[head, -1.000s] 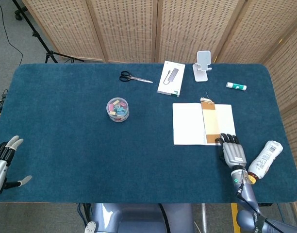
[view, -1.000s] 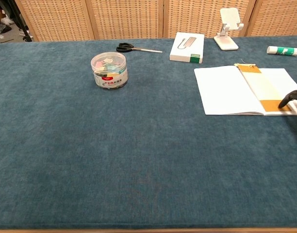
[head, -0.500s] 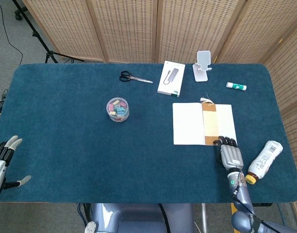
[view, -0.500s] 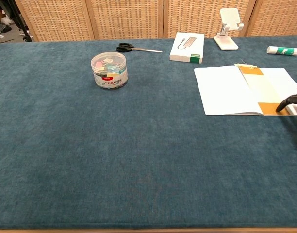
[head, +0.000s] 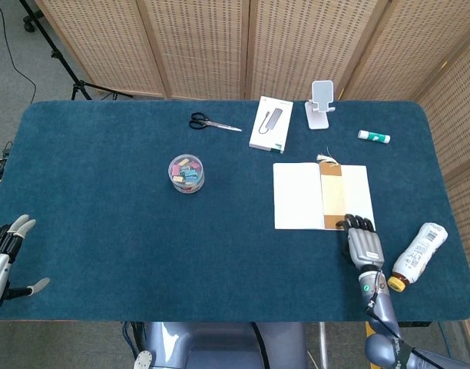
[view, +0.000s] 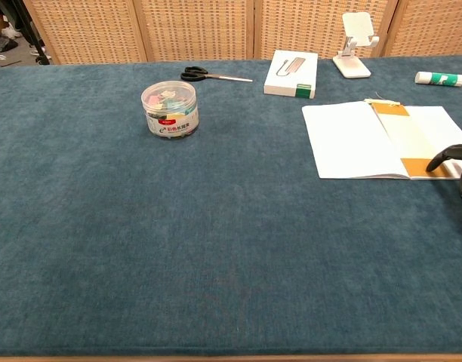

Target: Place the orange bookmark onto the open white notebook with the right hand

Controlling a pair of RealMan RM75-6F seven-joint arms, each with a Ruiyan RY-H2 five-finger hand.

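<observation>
On the notebook [head: 321, 197], the bookmark [head: 334, 195] lies flat along the middle, touched by the right hand's fingertip.

The bookmark runs from the far edge, where its pale tassel sticks out, down to the near edge of the open white pages. The right hand rests on the blue table [head: 104, 200] just below that near edge, palm down, fingers bent and slightly apart, a dark fingertip on the bookmark's end; it holds nothing. The left hand [head: 6, 254] sits at the table's near left corner, fingers spread and empty. A plastic bottle [head: 418, 251] lies tilted right of the right hand. Further back stand a jar of clips [head: 187, 174], scissors [head: 212, 123], a white box [head: 270, 124], a phone stand [head: 320, 104] and a glue stick [head: 373, 137].
</observation>
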